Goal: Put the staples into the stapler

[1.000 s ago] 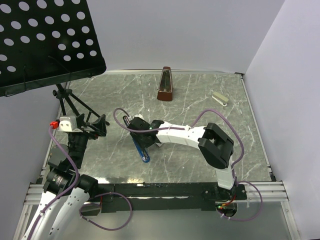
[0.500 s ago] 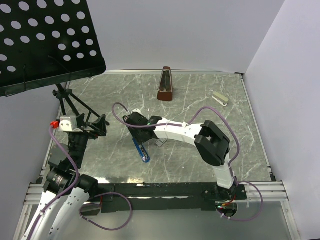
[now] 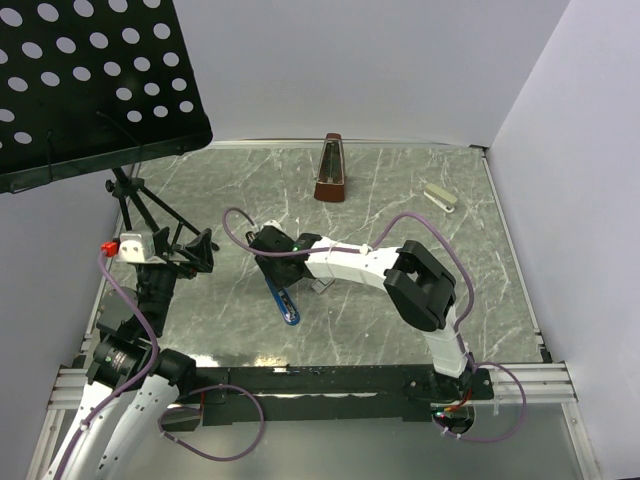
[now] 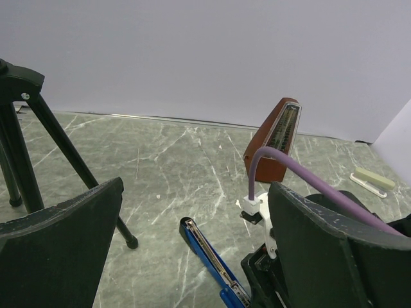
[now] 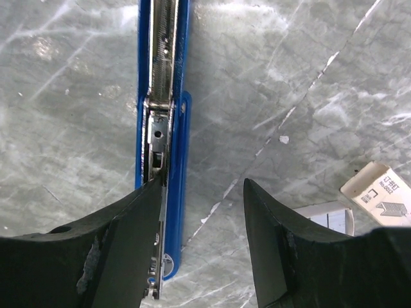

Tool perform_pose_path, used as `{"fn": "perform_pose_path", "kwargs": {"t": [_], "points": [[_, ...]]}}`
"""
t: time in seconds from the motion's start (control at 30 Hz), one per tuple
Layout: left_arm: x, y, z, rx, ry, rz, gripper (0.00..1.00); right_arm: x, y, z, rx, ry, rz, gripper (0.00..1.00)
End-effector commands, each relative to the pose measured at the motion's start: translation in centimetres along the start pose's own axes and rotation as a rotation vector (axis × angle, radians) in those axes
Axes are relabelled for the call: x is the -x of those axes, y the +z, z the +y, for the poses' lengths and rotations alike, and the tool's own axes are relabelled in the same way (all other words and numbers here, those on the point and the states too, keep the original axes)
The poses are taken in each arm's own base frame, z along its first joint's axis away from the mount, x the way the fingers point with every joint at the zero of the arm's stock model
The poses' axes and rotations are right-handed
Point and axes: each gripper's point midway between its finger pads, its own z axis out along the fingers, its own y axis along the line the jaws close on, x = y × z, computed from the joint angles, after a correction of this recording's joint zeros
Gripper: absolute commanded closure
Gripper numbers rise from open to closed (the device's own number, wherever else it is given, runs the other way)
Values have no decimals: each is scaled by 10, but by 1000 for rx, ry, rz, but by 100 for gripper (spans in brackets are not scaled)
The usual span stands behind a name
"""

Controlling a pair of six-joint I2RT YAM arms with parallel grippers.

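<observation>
While the left gripper [image 4: 196, 192] gapes empty, the right gripper [image 5: 202, 186], half-open and empty, overlaps the stapler [image 5: 164, 77] edge

The marbled desk [image 3: 250, 180] bears an open blue stapler [image 3: 284, 302], the staples box [image 5: 379, 192] beside it, a metronome [image 3: 331, 170], a pale stapler [image 3: 440, 196], a tripod [image 3: 128, 198].
</observation>
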Motion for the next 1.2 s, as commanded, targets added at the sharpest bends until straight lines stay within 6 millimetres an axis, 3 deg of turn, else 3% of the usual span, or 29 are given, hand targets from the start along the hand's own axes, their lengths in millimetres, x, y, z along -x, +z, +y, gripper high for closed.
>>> {"fn": "perform_pose_path", "kwargs": {"t": [0.0,0.23,0.67,1.17], "points": [[6,3,-4,-12,-8,-22,1,6,6,3,9,-8,-2,39],[5,3,-3,-10,-6,-21,1,1,0,1,11,-6,23,39],[5,3,-4,-15,-6,-20,1,-37,-14,-11,-3,-6,133,39],[4,4,-5,-19,-5,-16,1,-59,-28,-5,41,-37,199,39]]}}
